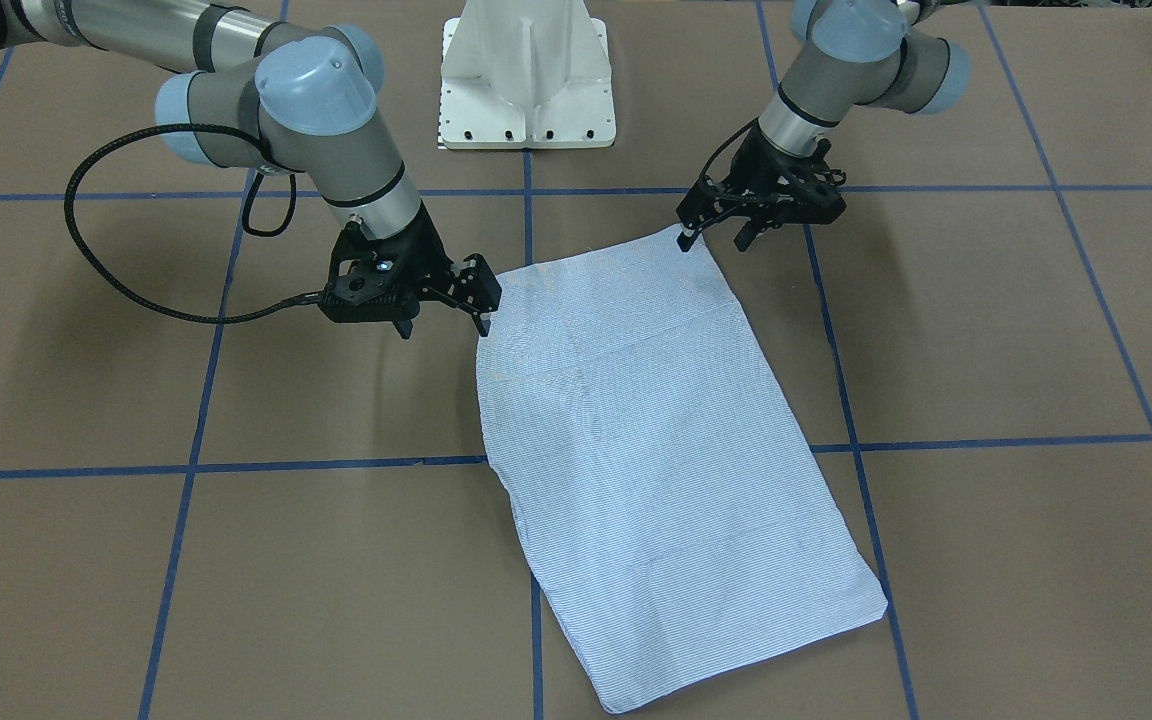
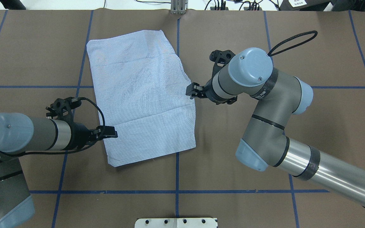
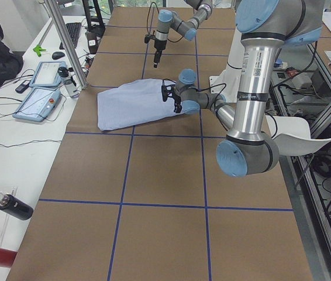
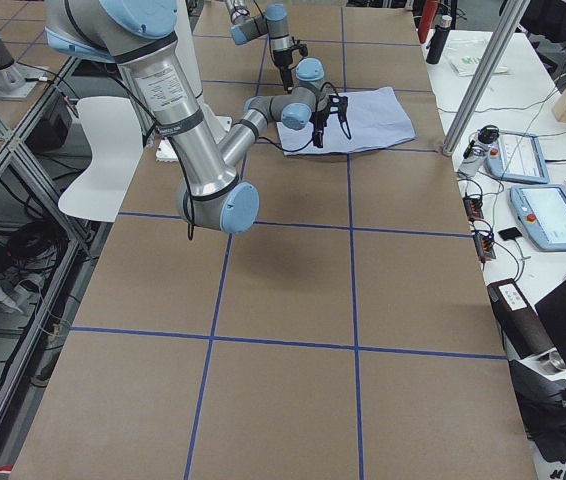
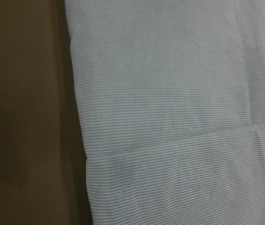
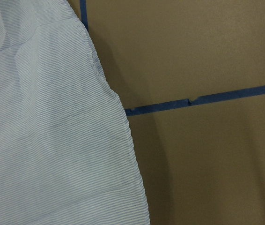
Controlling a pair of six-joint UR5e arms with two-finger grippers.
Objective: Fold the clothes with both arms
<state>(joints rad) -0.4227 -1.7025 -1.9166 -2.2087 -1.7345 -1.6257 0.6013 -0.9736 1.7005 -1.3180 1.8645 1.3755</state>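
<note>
Between left tool (image 1: 713,240) and right tool (image 1: 444,325), both spread empty, the shirt (image 2: 141,95) lies lengthwise front-to-back.

Shirt (image 1: 666,450) lt blue w/ fine white stripes; table (image 1: 986,330) brown w/ blue grid lines (image 1: 336,464).

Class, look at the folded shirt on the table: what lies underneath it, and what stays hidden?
The shirt lies flat on the brown table. Blue tape lines run under its edges. Where they cross beneath it is covered, as is anything folded inside.
</note>
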